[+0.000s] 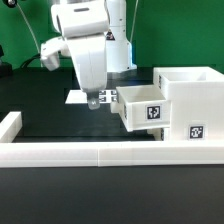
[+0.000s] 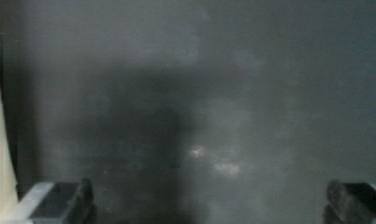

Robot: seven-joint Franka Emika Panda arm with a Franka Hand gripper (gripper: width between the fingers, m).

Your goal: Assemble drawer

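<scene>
Here the housing (image 1: 190, 108) stands on the dark counter (image 1: 60, 125) at the exterior view's right, just behind the low border wall (image 1: 100, 152). One tray (image 1: 143, 108) sits partly pushed into its left face, tag outward; a second tray is not clearly visible. The gripper (image 1: 96, 102) hangs just left of the tray's outer end, apparently apart from it. In the wrist view the jaws stand spread wide with only bare counter between them, holding nothing. The tray looks like thin, stiff, light plastic, probably smooth and prone to slip. Pinching a side wall would likely hold it; pushing squarely on the tagged end may seat it.
</scene>
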